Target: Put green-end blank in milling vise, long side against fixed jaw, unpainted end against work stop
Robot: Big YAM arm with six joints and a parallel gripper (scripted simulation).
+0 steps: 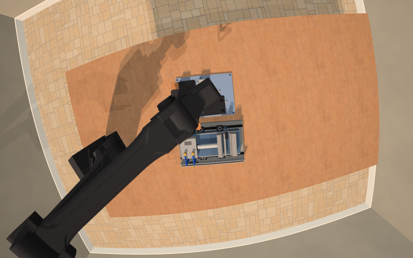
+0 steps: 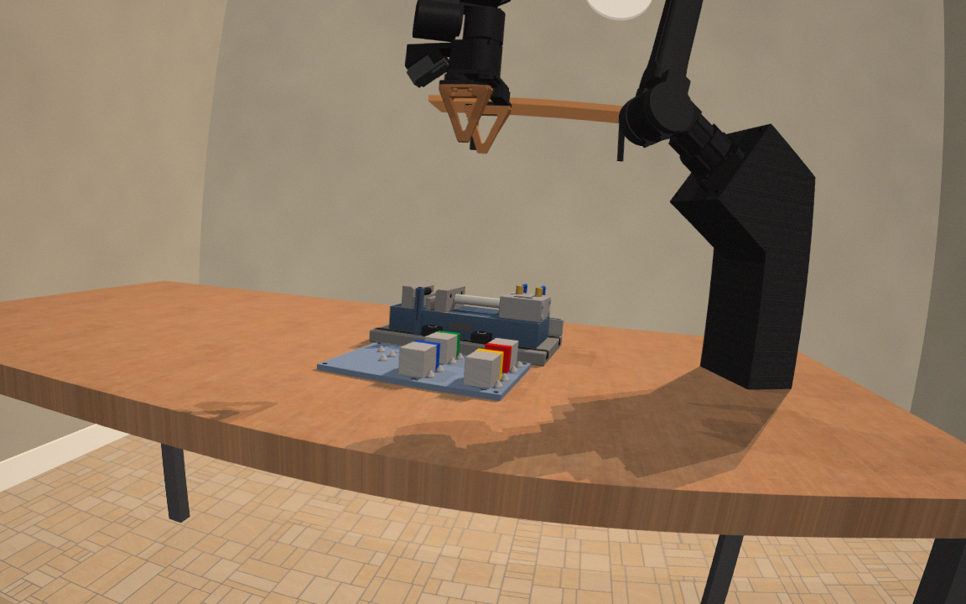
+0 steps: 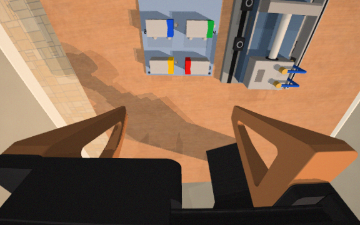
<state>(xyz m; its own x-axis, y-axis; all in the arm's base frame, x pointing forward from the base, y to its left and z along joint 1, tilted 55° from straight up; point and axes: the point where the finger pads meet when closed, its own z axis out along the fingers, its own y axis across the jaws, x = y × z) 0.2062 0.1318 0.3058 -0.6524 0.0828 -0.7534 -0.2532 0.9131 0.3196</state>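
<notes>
Tool (image 2: 473, 147) (image 3: 179, 112) open above plate (image 1: 228, 83) (image 2: 366, 364) (image 3: 180, 47); blue-, yellow-, red-ended blanks near green one (image 2: 441, 347) (image 3: 197, 29).

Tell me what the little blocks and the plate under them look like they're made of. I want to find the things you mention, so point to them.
The blocks, such as the green-ended one (image 2: 441, 347) (image 3: 197, 29), look like bare matte metal, though pale plastic is possible; their flat grey faces barely shine. The plate (image 2: 355, 362) (image 3: 180, 44) could be blue-coated metal: thin, smooth, evenly coloured.
</notes>
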